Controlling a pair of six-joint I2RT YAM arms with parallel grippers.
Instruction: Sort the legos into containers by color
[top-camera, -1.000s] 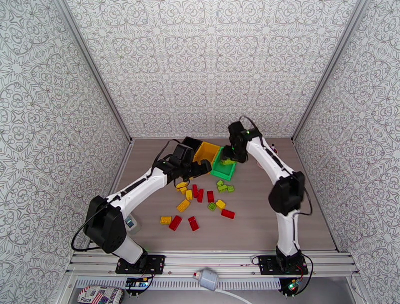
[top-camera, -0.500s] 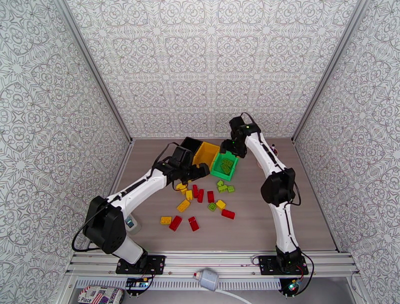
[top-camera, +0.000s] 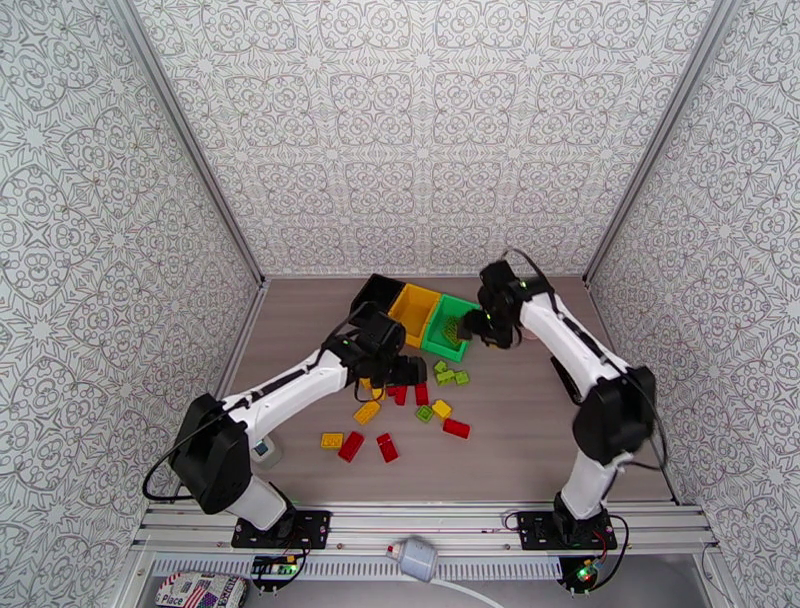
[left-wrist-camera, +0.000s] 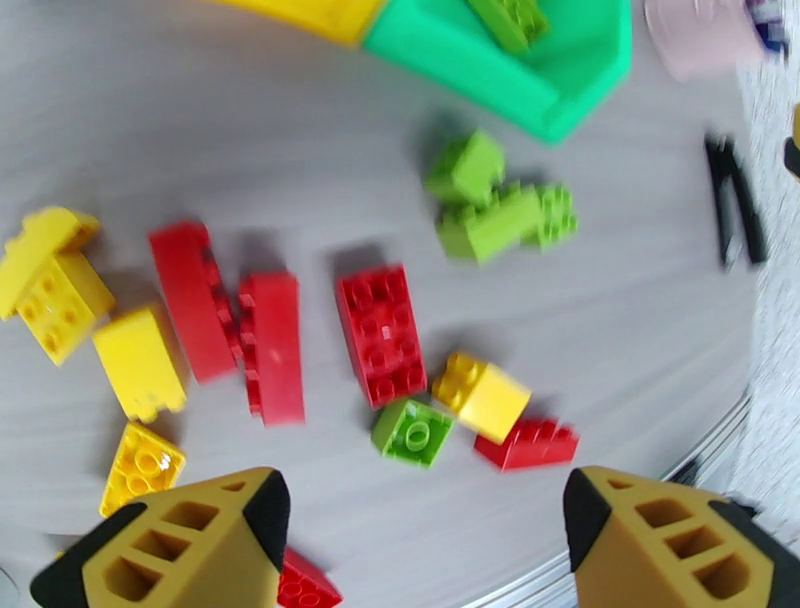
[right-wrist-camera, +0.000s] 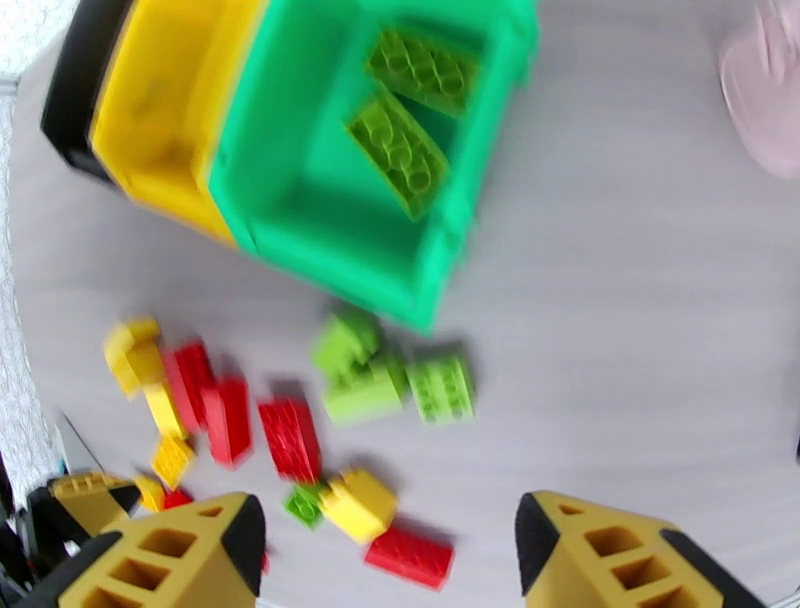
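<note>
Legos (left-wrist-camera: 380, 335), small hard plastic studded bricks in red, yellow and light green, lie scattered on the grey wood-grain desk (left-wrist-camera: 250, 120) just below my left pincer (left-wrist-camera: 425, 510), whose jaws stand apart with nothing between them. Nearest its tips sits a small square light green brick (left-wrist-camera: 412, 432), touching a yellow brick (left-wrist-camera: 482, 397), with a low red brick (left-wrist-camera: 527, 445) just beside them. My right pincer (right-wrist-camera: 390, 530) hangs over the far side of the pile, released and empty too. Beyond it stands the green rectangular plastic bin (right-wrist-camera: 300, 200) with two long light green bricks (right-wrist-camera: 400, 150) already inside. The yellow bin (right-wrist-camera: 160, 120) touches the green one, and the black bin (right-wrist-camera: 75, 100) comes after that. I judge these bricks light and rigid, with smooth, rather slippery walls. I would pinch one across two flat opposite sides, low down, never over the studs. The crowded neighbours may get nudged, so a brick with free space on both flanks is the safer pick.
</note>
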